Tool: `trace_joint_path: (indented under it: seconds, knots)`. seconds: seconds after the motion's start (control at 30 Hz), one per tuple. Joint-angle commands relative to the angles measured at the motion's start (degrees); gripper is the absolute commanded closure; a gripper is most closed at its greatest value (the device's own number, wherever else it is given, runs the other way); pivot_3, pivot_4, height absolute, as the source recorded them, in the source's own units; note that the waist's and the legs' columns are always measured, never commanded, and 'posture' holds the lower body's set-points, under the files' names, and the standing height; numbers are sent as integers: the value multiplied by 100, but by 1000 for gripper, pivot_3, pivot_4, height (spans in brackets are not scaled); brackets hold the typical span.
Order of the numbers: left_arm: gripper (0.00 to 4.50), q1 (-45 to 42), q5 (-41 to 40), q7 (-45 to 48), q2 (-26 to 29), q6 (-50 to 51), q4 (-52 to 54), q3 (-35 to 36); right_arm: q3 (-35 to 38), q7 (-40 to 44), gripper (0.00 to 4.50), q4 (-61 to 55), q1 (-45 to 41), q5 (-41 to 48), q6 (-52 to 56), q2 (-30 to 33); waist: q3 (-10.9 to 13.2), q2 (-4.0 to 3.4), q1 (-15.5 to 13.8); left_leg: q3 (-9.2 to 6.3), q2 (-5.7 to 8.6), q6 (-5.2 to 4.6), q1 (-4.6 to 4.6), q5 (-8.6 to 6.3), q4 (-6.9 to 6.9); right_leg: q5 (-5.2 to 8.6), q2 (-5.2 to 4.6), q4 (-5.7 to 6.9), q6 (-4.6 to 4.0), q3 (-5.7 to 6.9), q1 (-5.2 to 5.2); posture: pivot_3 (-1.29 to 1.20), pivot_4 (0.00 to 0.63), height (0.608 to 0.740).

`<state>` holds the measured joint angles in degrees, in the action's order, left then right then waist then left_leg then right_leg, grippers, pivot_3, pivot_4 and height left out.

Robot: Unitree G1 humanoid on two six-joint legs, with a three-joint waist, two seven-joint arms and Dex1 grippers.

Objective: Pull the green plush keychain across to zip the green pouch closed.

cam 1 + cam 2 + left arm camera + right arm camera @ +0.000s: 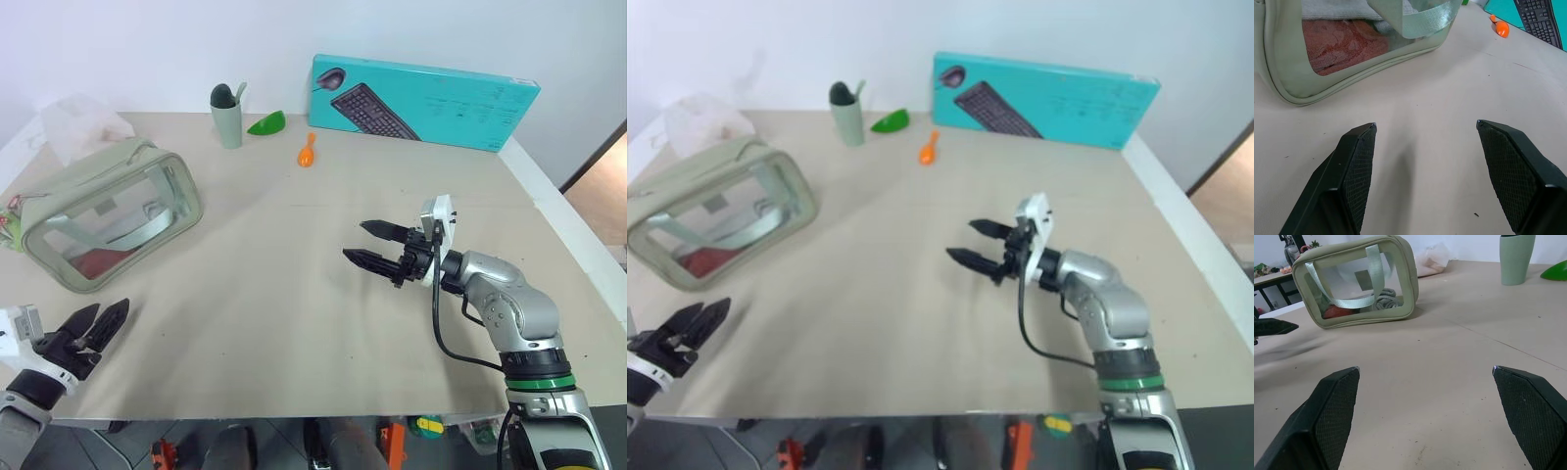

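The green pouch (113, 217), pale sage with a clear window, lies at the table's left with a red item inside and its strap handle (1371, 281) across the window. The green plush keychain (9, 224) peeks in at the far left edge, by the pouch's left end. My left gripper (110, 308) is open and holds nothing, just in front of the pouch near the table's front edge; its fingers (1359, 166) frame bare table below the pouch (1352, 44). My right gripper (354, 240) is open and holds nothing, hovering at mid-table and pointing left toward the pouch (1354, 284).
A teal keyboard box (426, 98) leans against the back wall. A grey-green cup (227, 117), a glossy green leaf-shaped object (266, 122) and a small orange item (307, 151) stand at the back. A crumpled clear bag (83, 125) lies behind the pouch.
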<state>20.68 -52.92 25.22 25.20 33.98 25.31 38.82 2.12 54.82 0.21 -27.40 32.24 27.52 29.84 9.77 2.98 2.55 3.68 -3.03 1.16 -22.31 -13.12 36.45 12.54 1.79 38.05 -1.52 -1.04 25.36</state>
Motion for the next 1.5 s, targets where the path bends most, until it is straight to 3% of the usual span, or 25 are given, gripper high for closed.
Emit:
trace_joint_path:
  seconds: [0.03,0.17,0.4,0.6,0.73,0.8,1.07,1.5]
  knots:
    - [1120,-9,67,177,319,-109,336,27,37,76,0,0,-156,-32,-125,-3,0,0,0,0,0,0,0,0,0,0,0,0,0,0,0,0,150,740]
    - [1120,-268,-291,591,1324,176,926,80,-37,173,0,159,-349,-101,-178,-50,7,9,-4,-7,-5,2,0,2,5,-2,6,3,-2,6,-1,0,150,740]
    - [1120,-1284,-766,741,2815,561,813,531,-177,323,0,225,-535,-132,-176,-157,8,4,-1,-2,-4,4,-2,2,1,-1,5,5,-5,3,3,0,150,740]
    - [1120,-1953,458,1095,4049,472,-224,224,-378,500,0,-114,-630,-82,-131,-251,16,-10,9,4,-10,5,5,1,-9,3,12,6,-11,1,6,0,150,740]
    - [1120,-2744,1219,1241,4618,179,-1072,-472,-480,453,0,-350,-783,-74,-178,-418,17,-10,-6,1,-17,10,0,2,-9,5,18,7,-14,12,9,0,150,740]
    - [1120,-3441,1635,1369,4894,1,-1557,-1189,-503,352,0,-517,-896,-46,-164,-568,16,-10,-13,1,-20,12,0,4,-9,4,18,7,-14,13,10,0,150,740]
    - [1120,-5021,2409,1875,4746,-39,-2452,-2577,-604,185,0,-974,-756,-58,-92,-712,14,-6,-29,8,-11,26,-18,-4,-7,6,8,6,-11,5,20,0,150,740]
    - [1120,-5613,3326,2362,4474,38,-3282,-3324,-529,-54,0,-1398,-473,87,16,-709,13,-4,-26,9,-7,28,-67,-2,21,5,8,33,-11,6,72,0,150,740]
